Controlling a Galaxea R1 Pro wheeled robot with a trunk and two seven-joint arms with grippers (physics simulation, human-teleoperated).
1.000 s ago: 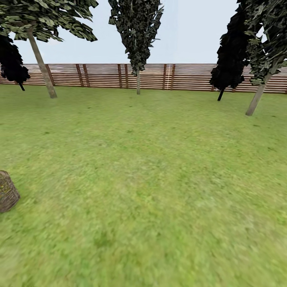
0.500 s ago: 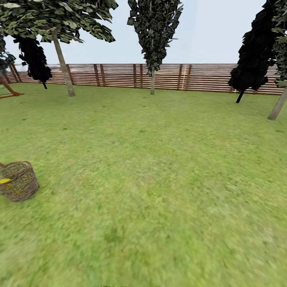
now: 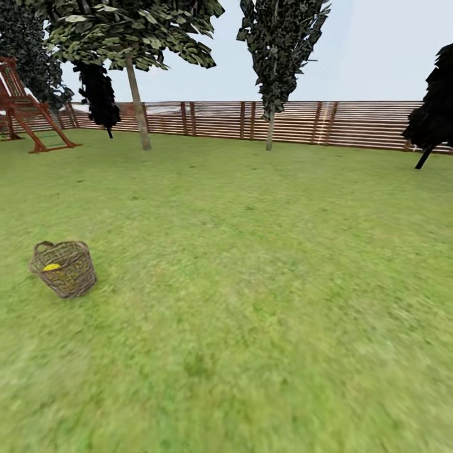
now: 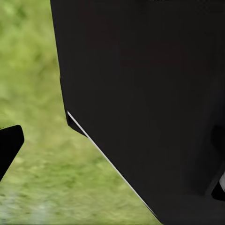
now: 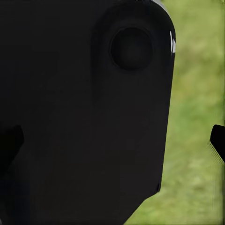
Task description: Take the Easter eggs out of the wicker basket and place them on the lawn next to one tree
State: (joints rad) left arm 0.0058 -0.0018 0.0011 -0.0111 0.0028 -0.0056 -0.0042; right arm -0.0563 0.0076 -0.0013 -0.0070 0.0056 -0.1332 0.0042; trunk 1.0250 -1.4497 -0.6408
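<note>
Two grippers hang low beside the robot's dark body [image 4: 150, 93], each showing two black fingertips, one at either side rim of its wrist view: the left gripper and the right gripper, both over grass. Both are wide open, and nothing is seen between the fingers.

Outward from there, the lawn [image 3: 264, 283] spreads wide and bare. The wicker basket [image 3: 63, 268] sits upright on it, toward the robot's left and well apart from the robot. A patch of yellow, one egg [image 3: 51, 267], shows just inside the rim; whether more eggs lie under it cannot be seen.

Beyond, a tree with a pale trunk [image 3: 138, 104] stands before the slatted fence [image 3: 352, 123], near a wooden play set [image 3: 28, 110]. A slimmer tree [image 3: 270, 126] stands farther right.

The step in hand appears to be the approach. To do it well, the robot should bring the basket to the middle of the head view, stop close enough that an arm can reach down into it, and keep the basket from being knocked over.
</note>
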